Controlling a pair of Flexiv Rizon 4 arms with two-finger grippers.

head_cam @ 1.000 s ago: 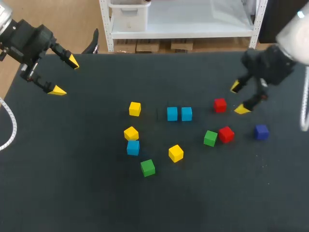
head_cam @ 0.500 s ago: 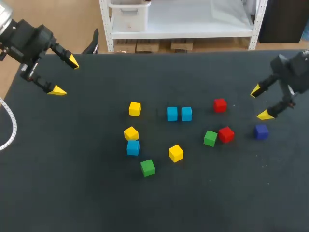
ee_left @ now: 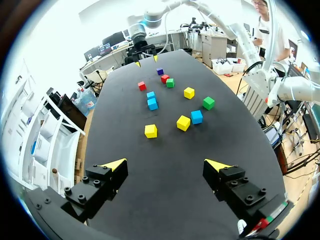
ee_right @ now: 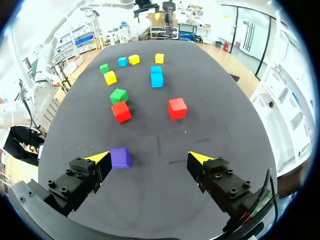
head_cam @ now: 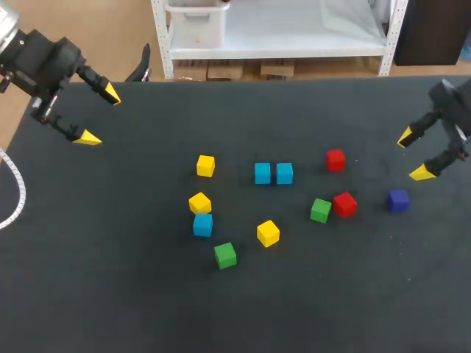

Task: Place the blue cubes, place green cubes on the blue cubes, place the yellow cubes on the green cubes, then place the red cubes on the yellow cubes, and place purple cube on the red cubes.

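Black desk (head_cam: 110, 279) under both arms. Right end effector (head_cam: 413, 155) hangs at the right edge with its fingers apart and nothing between them. The purple cube (head_cam: 398, 200) lies near it. Left end effector (head_cam: 100, 115), also apart and holding nothing, hangs over the far left corner. Two blue cubes (head_cam: 263, 173) sit side by side near the middle.

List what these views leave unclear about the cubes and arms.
Head view: both arms are cut off by the picture's edges beyond the left gripper and right gripper.
Left wrist view: the far green cube and red cube beside it are too small to tell whether they touch.
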